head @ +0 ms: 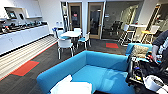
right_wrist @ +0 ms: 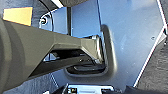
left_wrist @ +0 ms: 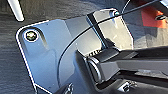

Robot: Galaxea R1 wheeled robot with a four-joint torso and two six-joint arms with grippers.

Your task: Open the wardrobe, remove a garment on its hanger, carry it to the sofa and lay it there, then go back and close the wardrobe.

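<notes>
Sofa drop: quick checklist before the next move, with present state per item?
1. White garment rests on the sofa seat: ok.
2. Hanger with the garment: cannot tell, no hanger can be made out.
3. Garment fully on the seat, nothing trailing off: cannot tell, it runs off the head view's lower edge.
4. Left and right fingers free of cloth: ok.
5. Person close at the robot's right by the smaller blue seat: not ok.
</notes>
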